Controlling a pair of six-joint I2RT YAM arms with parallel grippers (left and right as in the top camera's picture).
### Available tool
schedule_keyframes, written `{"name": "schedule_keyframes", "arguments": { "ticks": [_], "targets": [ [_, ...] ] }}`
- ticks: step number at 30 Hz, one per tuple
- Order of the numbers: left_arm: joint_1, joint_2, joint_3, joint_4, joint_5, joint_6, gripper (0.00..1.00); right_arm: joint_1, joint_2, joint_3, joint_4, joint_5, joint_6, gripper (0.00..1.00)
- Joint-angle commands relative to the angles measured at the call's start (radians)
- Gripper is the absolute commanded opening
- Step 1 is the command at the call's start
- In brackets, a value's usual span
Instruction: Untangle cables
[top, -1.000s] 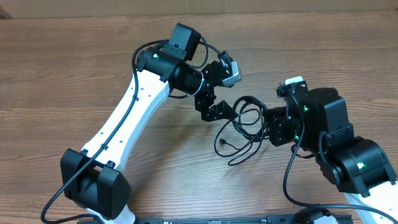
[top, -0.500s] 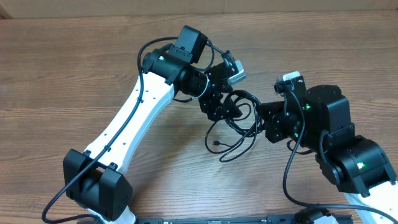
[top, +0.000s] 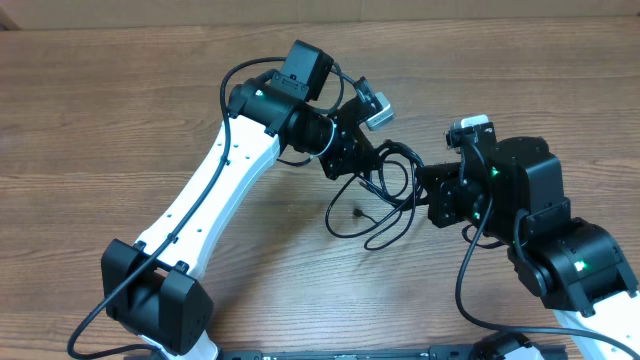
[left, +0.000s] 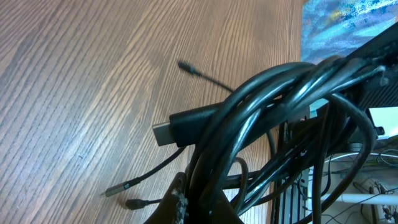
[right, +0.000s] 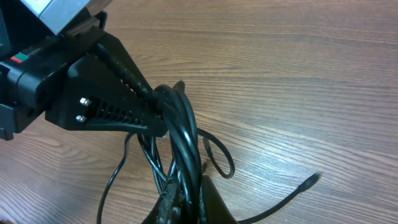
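Moved since a second back: left gripper (top: 362, 168) went from wide open to clamped. The right gripper (top: 425, 195) hasn't budged.

Left fingers: pressed together on a fat bunch of strands from the cables (top: 385, 205). My left wrist view is mostly blurry black loops up close, so I honestly can't count how many strands I caught.

Right fingers: also squeezed shut, pinching the right side of the same knot. My right wrist view shows the strands running straight down into my jaws.

Where the cables are: hanging between my two grippers, right of the table's (top: 120, 120) middle. The loops droop toward the near side and look to sit slightly left of where they were.

Loose ends: one loose plug (top: 357, 212) dangles near the left of the clump, and a couple more thin tips hang above the wood.

What it means: I now hold the clump on both sides, so I'd say the next bit is letting go with the right gripper while the left holds on. Nothing is separated yet, so it's early days. If I grabbed too many strands at once, tugging might just tighten it.

Brands/labels/writing: nothing I can read. There's a silver block on my left wrist and small green lights on my right arm, but no legible text anywhere.
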Motion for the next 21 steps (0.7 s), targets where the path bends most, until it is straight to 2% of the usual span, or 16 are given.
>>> {"name": "schedule_keyframes", "arguments": {
  "ticks": [1,2,5,11,16,21],
  "targets": [
    [-0.002,-0.024,0.009,0.027,0.011,-0.081,0.04,0.0,-0.009,0.035,-0.016,0.054,0.018,0.39],
    [-0.001,-0.024,0.009,0.037,-0.024,-0.135,0.04,0.0,-0.009,0.035,-0.023,0.074,0.023,1.0],
    [-0.001,-0.024,0.009,0.047,-0.151,-0.275,0.04,0.0,-0.009,0.035,-0.036,0.106,0.066,1.0],
    [-0.003,-0.024,0.009,0.047,-0.164,-0.347,0.04,0.0,-0.009,0.035,-0.037,0.137,0.07,1.0],
    [-0.024,-0.024,0.009,0.047,-0.074,-0.345,0.04,0.0,-0.002,0.035,-0.037,0.229,0.055,1.0],
    [-0.06,-0.024,0.009,0.038,-0.052,-0.274,0.04,0.0,0.04,0.035,-0.042,0.231,-0.089,0.99]
  ]
}}
